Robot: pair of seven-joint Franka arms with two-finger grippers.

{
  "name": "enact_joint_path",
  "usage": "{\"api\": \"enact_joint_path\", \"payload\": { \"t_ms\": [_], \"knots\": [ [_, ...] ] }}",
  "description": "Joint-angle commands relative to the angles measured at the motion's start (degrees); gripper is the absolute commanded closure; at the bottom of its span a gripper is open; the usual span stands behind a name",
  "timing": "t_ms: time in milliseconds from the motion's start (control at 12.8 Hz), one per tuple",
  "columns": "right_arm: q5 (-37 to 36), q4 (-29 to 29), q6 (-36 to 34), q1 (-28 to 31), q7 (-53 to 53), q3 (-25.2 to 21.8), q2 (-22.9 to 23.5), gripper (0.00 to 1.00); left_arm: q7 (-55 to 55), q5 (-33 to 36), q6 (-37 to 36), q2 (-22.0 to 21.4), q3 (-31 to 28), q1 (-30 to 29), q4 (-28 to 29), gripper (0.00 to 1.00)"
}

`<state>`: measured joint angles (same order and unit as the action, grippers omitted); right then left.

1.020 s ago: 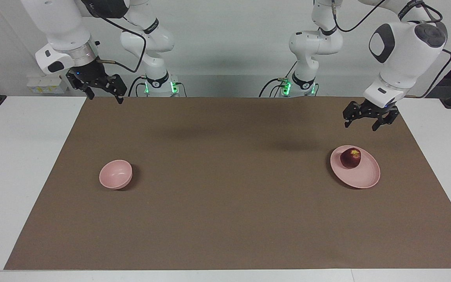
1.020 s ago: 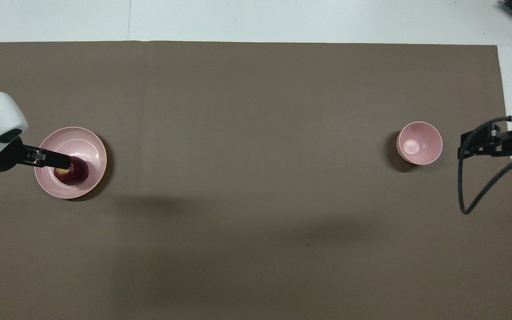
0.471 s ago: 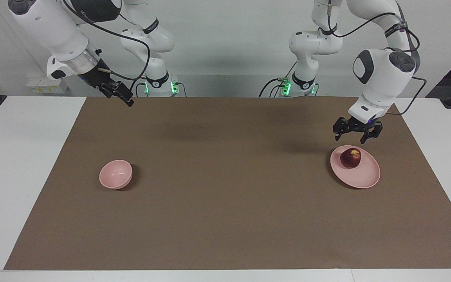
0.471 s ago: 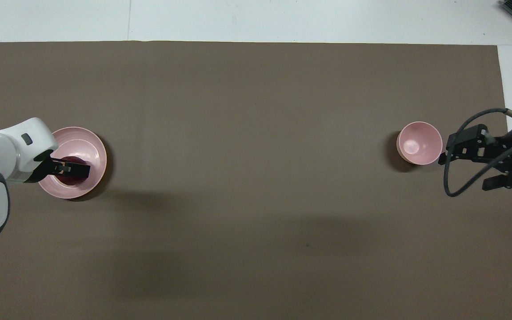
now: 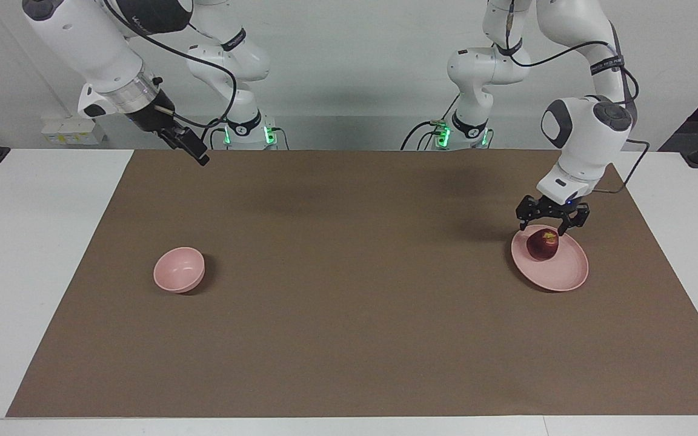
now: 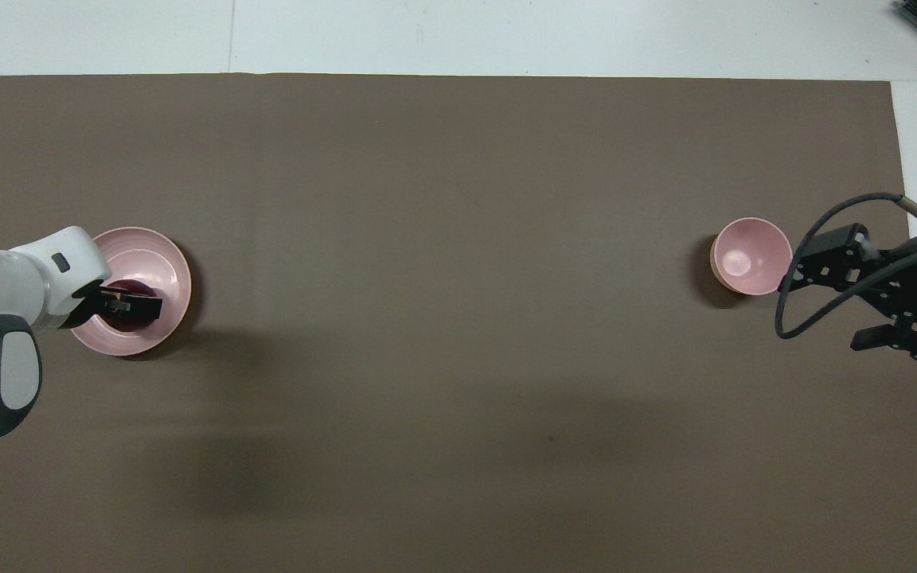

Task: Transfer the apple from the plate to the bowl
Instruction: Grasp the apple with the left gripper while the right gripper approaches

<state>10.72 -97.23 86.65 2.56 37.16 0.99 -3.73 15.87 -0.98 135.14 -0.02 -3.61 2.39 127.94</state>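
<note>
So, mat (image 5: 349, 339): brown, it covered most of the table, and I saw only a plate, an apple and a bowl on it.
Plate (image 5: 561, 272): toward the left arm's end, apple (image 5: 543, 244) on the part nearer the robots.
Bowl (image 5: 179, 270): well apart, toward the right arm's end.
Left gripper (image 5: 548, 227): fingers spread, just over the apple; I judged an off-centre close could roll it off the plate.
Right gripper (image 5: 194, 151): waiting aloft, fingers spread.

**Open mat between plate and bowl**

I am seeing bare brown mat (image 5: 349, 315) stretching between the plate (image 5: 561, 275) and the bowl (image 5: 179, 269). The right gripper (image 5: 194, 150) is hanging high over the mat's edge, well above the bowl.
</note>
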Motion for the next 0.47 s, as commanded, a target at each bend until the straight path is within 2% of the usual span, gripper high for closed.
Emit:
{"api": "enact_joint_path", "payload": {
  "t_ms": [0, 157, 392],
  "knots": [
    [2.19, -7.52, 3.44, 0.25, 1.87, 0.51, -3.91, 0.00, 1.09, 0.10, 4.24, 1.85, -0.61, -0.54, 0.64, 0.00],
    [6.05, -9.81, 3.61, 1.12, 3.96, 0.33, -3.83, 0.00, 1.18, 0.10, 5.48, 3.35, -0.78, -1.33, 0.73, 0.00],
    [12.98, -12.53, 3.70, 1.83, 5.28, 0.24, -3.74, 0.00, 2.76, 0.10, 4.78, 2.83, -0.87, -1.77, 2.66, 0.00]
  ]
}}
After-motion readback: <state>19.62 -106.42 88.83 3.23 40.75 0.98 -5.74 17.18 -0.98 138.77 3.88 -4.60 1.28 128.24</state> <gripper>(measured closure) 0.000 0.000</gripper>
